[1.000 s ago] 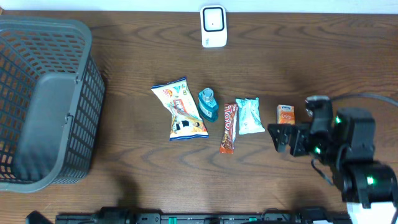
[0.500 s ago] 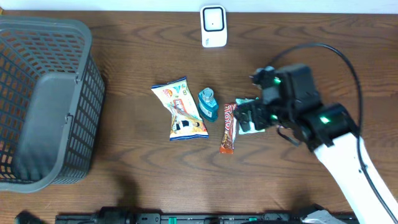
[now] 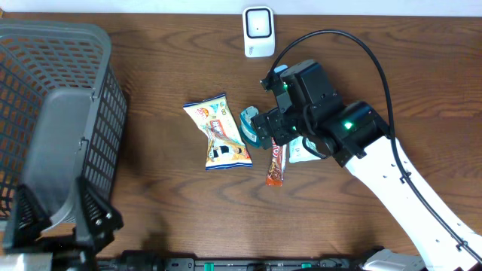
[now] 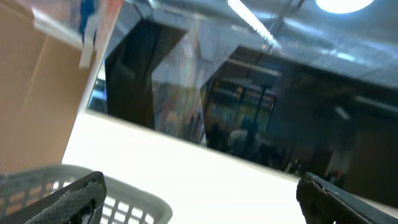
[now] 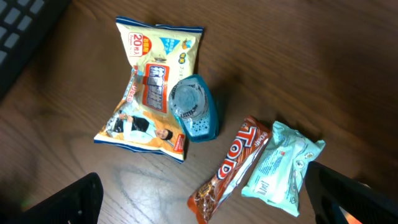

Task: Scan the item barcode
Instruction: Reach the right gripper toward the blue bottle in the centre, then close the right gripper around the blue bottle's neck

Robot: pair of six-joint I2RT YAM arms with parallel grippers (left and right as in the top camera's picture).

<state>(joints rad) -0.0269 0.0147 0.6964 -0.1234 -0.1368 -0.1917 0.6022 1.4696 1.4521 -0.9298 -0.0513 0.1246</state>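
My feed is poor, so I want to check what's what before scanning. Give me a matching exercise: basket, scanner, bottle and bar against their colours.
Things:
1. basket
2. scanner
3. bottle
4. bar

Colours:
a. teal
b. orange-brown
c. grey
d. white

Pairs: 1-c, 2-d, 3-a, 4-b.

table [image 3: 166,60]: dark wood, clear grain, low sheen. basket [image 3: 53,30]: grey plastic mesh, matt. snack bag [image 5: 149,93]: glossy printed film, crinkled. bottle [image 5: 194,112]: smooth teal plastic, translucent top. candy bar [image 5: 230,168]: shiny film wrapper. tissue pack [image 5: 283,165]: soft pale film, slight gloss. scanner [image 3: 258,31]: smooth white plastic.
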